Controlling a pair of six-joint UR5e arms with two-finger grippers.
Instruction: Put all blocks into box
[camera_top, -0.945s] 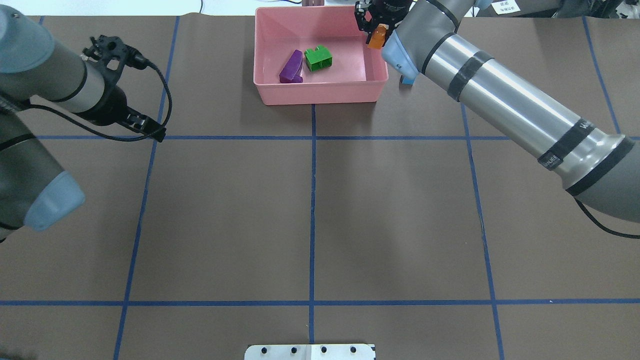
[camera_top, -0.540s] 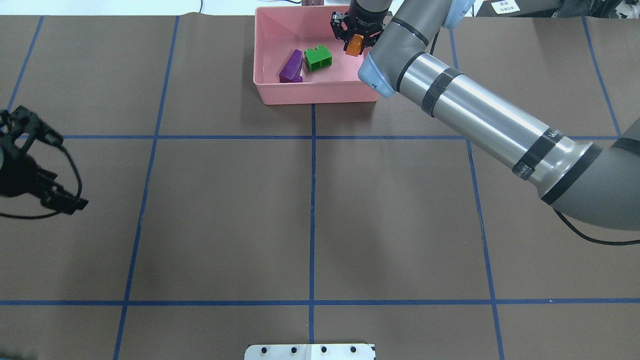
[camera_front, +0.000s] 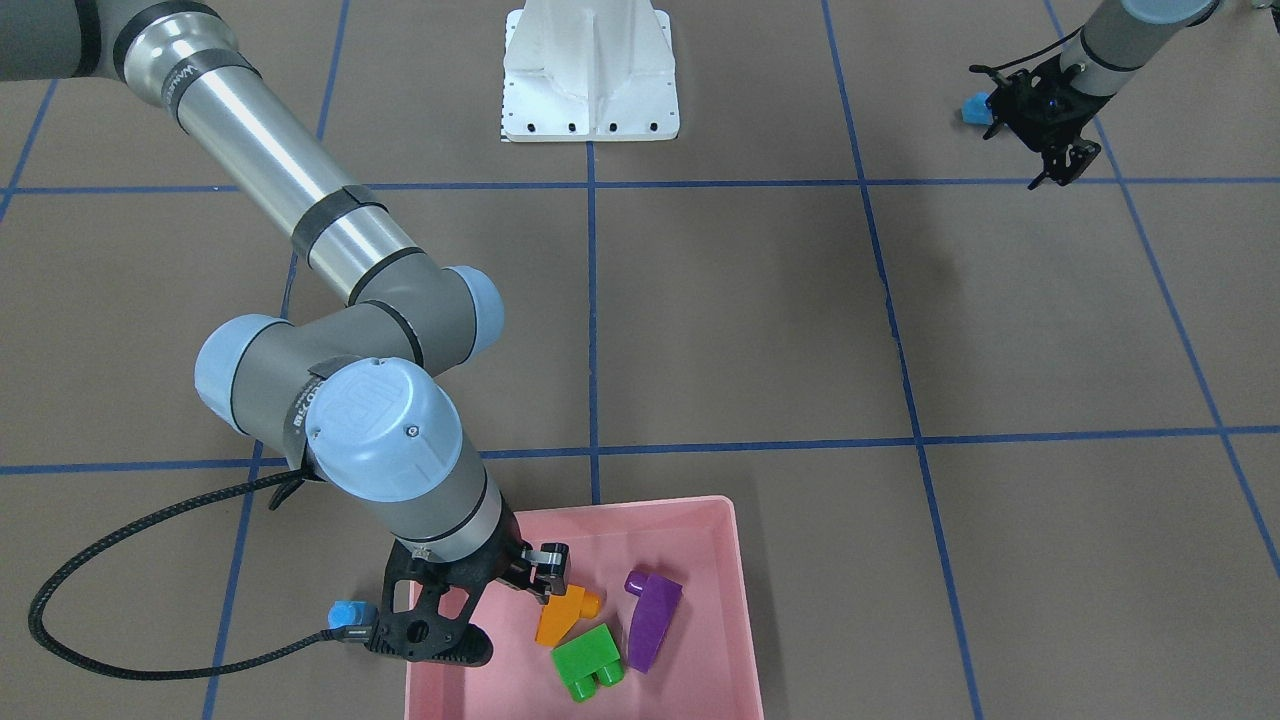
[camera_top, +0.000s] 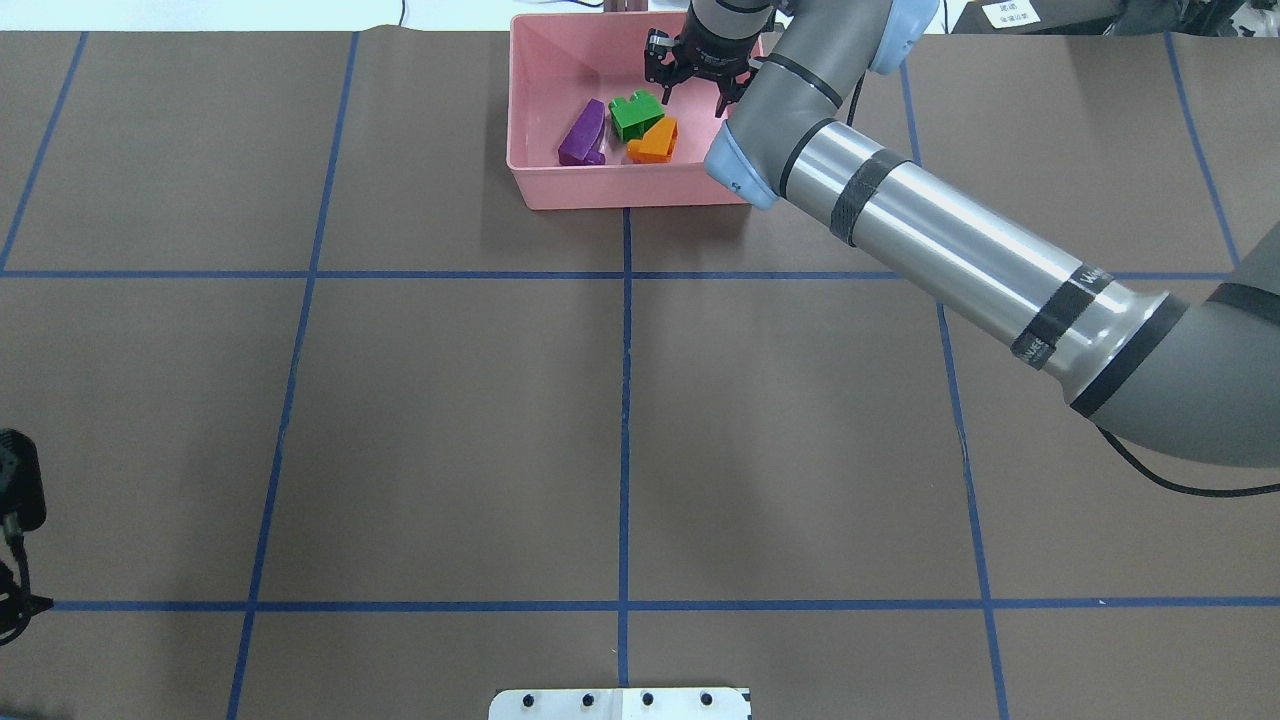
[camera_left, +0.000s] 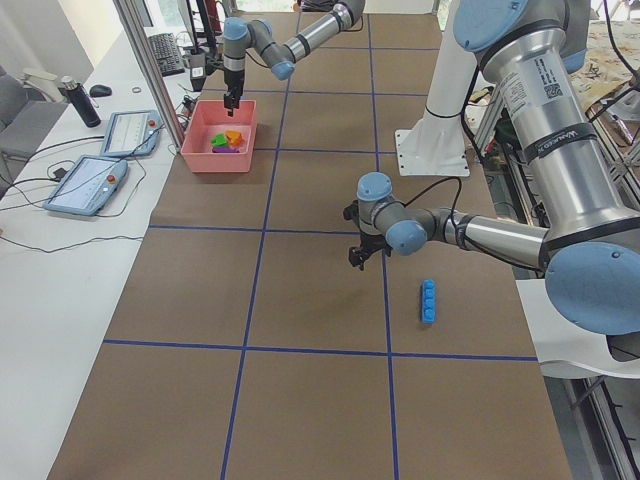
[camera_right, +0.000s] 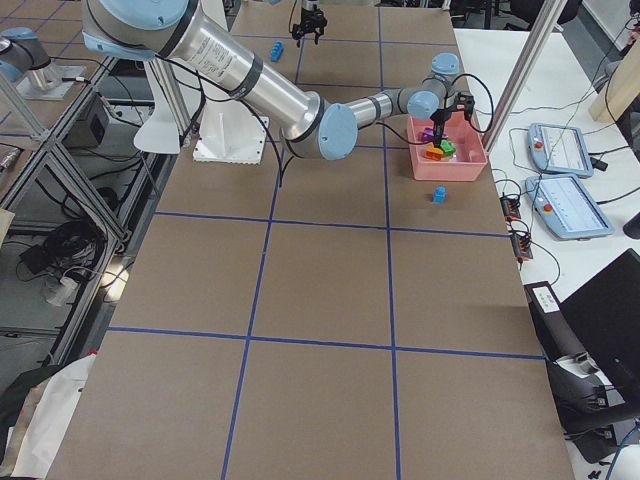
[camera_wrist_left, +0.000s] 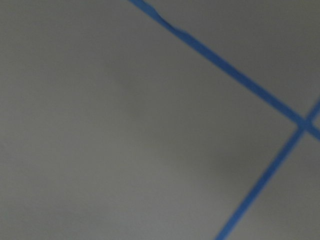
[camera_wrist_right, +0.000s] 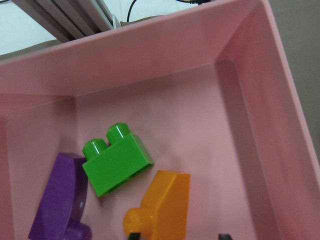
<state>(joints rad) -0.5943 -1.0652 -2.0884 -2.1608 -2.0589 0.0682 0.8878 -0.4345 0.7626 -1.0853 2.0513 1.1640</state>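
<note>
Box (camera_top: 620, 188), pink, at 12 o'clock on table (camera_top: 450, 400) (overhead view). R gripper (camera_top: 690, 98) hangs above it, jaws spread, empty. L gripper (camera_front: 1062, 165) well apart; jaw state can't be told, too small. Far off on the table: long blue block (camera_left: 428, 300). In box: purple block (camera_top: 583, 135), green block (camera_top: 636, 113), and orange block (camera_top: 655, 142) at green's 5 o'clock. Outside: tiny blue block (camera_front: 350, 612), hidden overhead by arm (camera_top: 950, 260). Likely light, stiff, slick; pinch flat sides, not studs.
</note>
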